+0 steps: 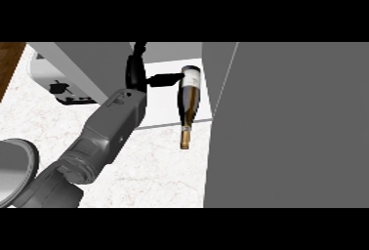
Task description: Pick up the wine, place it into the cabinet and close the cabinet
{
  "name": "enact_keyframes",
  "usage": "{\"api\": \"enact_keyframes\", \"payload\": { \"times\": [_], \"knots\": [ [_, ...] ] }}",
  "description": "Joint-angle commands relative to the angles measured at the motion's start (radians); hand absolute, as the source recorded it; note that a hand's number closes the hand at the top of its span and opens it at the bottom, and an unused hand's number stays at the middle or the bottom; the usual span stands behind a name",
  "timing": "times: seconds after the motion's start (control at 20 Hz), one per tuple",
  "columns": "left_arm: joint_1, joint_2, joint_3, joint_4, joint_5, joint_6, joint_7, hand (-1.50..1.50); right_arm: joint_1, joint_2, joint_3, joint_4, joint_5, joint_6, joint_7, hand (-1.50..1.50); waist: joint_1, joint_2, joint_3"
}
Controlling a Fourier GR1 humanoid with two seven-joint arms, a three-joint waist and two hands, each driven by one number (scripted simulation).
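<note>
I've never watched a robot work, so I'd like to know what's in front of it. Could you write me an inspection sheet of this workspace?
Surface: white marbled counter.
Job's things: wine bottle lying on its side on the open cabinet's white floor, its neck poking out past the front edge; large grey panel at the right, probably the cabinet's door.
Clutter: white toaster-like appliance at upper left; round grey plate at the left edge.
Hands: left hand open, fingers straight, thumb against the bottle's side; right hand not in view.
Cables: nothing seen.
Surroundings: wooden strip at top left.
</note>
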Motion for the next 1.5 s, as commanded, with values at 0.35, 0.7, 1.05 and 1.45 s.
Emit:
{"api": "enact_keyframes", "payload": {
  "times": [0.35,0.7,1.05,1.45],
  "knots": [
    [-0.006,0.002,0.018,-0.009,0.004,-0.061,-0.048,-1.50,0.024,0.005,0.003,-0.008,-0.017,0.010,0.000,-1.50,0.011,-0.006,-0.001],
    [0.025,-0.037,0.043,-0.035,0.016,-0.113,-0.121,-1.50,0.055,0.021,0.024,-0.011,0.014,0.031,-0.020,-1.50,0.030,-0.016,0.000],
    [0.074,-0.060,0.064,-0.152,0.039,-0.099,-0.174,-1.50,-0.032,0.016,0.048,-0.024,0.036,-0.043,0.041,-1.50,0.042,-0.027,-0.001],
    [0.184,-0.060,-0.031,-0.384,0.103,-0.046,-0.182,-1.50,0.025,0.031,0.048,-0.010,0.042,-0.008,-0.006,-1.50,0.046,-0.039,0.001]
  ]
}}
